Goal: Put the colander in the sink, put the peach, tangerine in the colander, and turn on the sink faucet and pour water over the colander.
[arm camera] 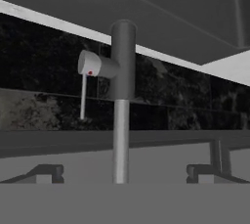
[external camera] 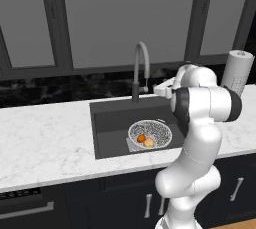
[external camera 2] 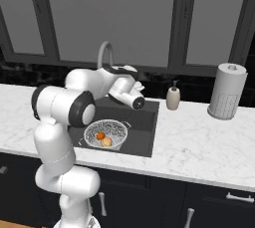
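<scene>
1. Inside the sink [external camera: 107, 123], the colander [external camera: 150, 133] holding tangerine [external camera: 141, 138] and peach [external camera: 149, 143].
2. Open end effector [arm camera: 122, 173] short of the faucet [arm camera: 121, 81] stem, spout cut off above; half-hidden elsewhere.

No readable text, label, brand, number or sign is to be found anywhere in the three views (the rendered surfaces are plain throughout). Nothing is printed on the paper-towel roll [external camera 2: 227, 91], on the soap bottle [external camera 2: 173, 97] or on the marble counter [external camera: 45, 140]. A small red dot is seen on the handle of the sink faucet [arm camera: 122, 71] in the hand view, but no lettering is carried by it
</scene>
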